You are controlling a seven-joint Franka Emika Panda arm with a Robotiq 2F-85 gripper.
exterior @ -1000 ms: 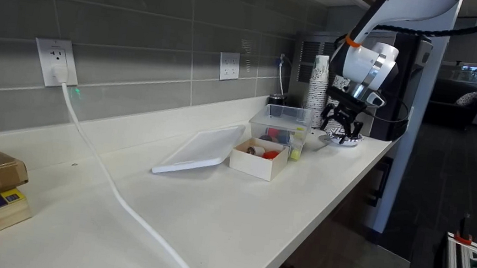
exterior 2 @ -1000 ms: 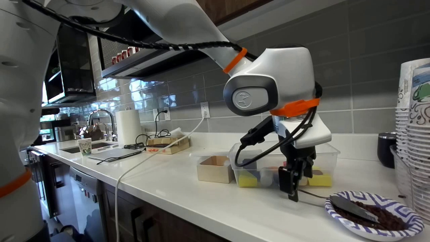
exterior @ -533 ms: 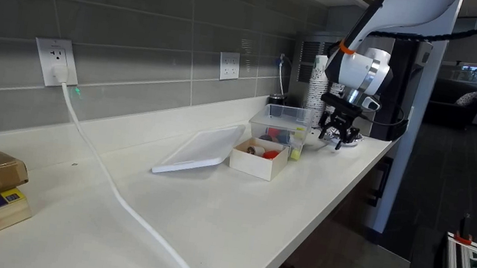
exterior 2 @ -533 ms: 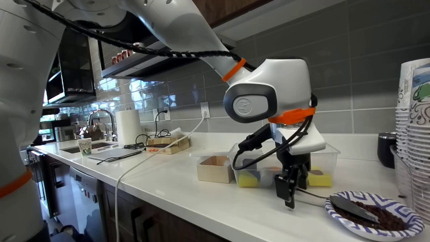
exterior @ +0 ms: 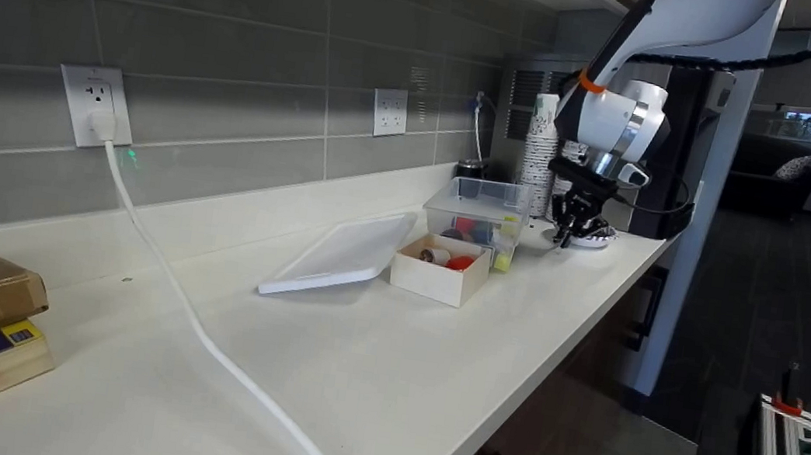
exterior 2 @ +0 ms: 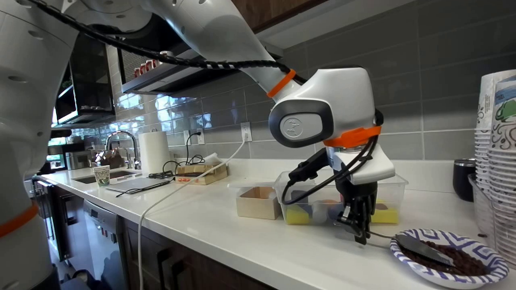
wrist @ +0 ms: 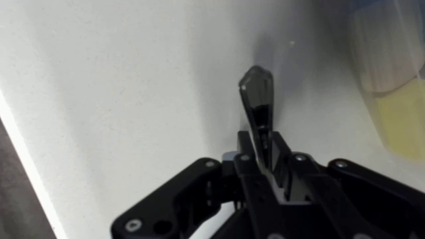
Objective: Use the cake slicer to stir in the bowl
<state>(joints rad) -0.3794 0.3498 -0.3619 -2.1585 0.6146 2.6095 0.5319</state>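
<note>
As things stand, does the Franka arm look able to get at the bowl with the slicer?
Probably yes. The gripper looks shut on the cake slicer, whose blade reaches into the bowl; in an exterior view, nothing appears to stand between gripper and bowl.

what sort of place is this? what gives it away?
Probably a kitchen, perhaps a shared or office one: in an exterior view there's an arched faucet, what looks like a dishwasher built in under the counter, and tall stacks of paper cups.
</note>
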